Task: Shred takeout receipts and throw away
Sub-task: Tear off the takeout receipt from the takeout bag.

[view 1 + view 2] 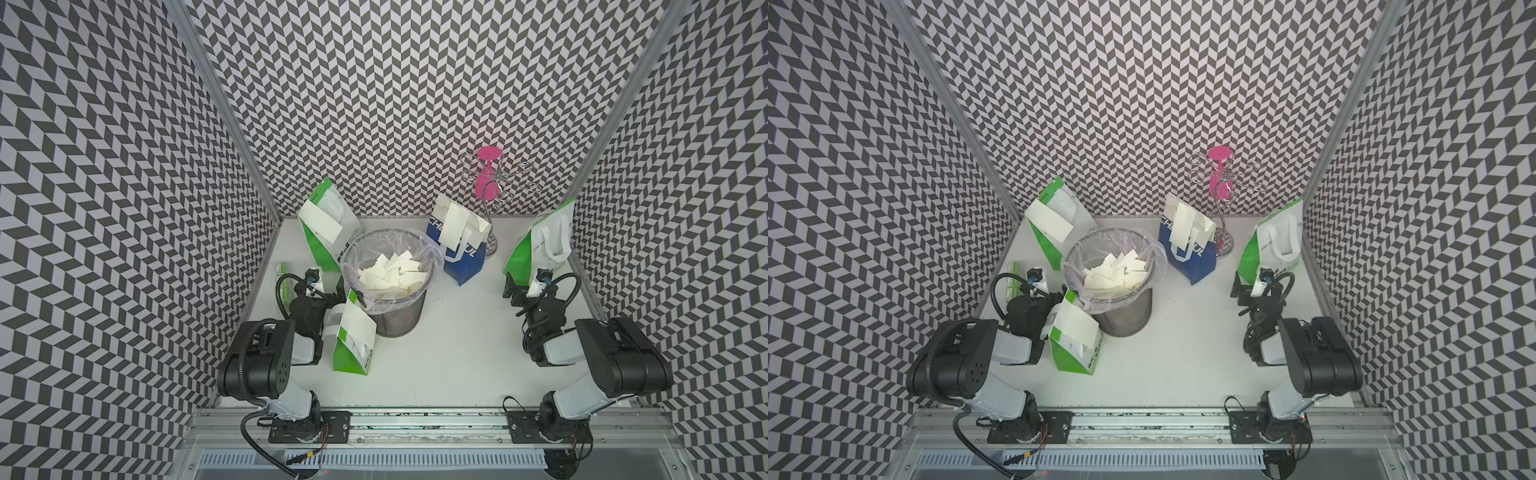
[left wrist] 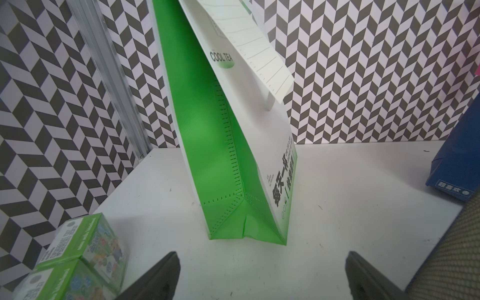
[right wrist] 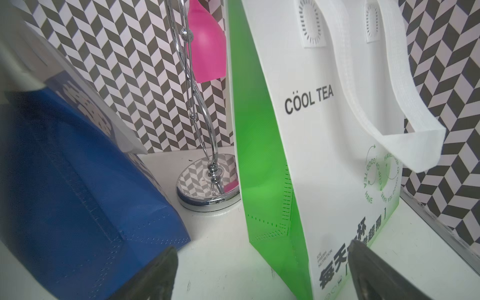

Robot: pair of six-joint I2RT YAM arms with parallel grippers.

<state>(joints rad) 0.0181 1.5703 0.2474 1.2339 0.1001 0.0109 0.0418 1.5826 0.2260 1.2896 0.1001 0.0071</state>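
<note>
Torn white scraps of takeout receipts [image 1: 392, 272] [image 1: 1113, 272] fill the lined mesh bin [image 1: 399, 320]. Whole receipts hang on three bags: the back-left green bag [image 1: 322, 222] [image 2: 249, 36], the blue bag [image 1: 453, 226] and the near green bag [image 1: 357, 324]. My left gripper [image 1: 326, 282] [image 2: 261, 255] is open and empty, low over the table beside the bin, in front of the back-left green bag [image 2: 223, 155]. My right gripper [image 1: 525, 284] [image 3: 262, 246] is open and empty, right in front of the right green bag [image 3: 324, 155], which shows only strap handles.
Green cartons [image 2: 83, 249] [image 1: 282, 278] lie by the left wall beside my left gripper. A chrome stand [image 3: 207, 187] with a pink glass [image 1: 488, 174] is at the back, between the blue bag [image 3: 78, 194] and the right green bag. Patterned walls enclose three sides.
</note>
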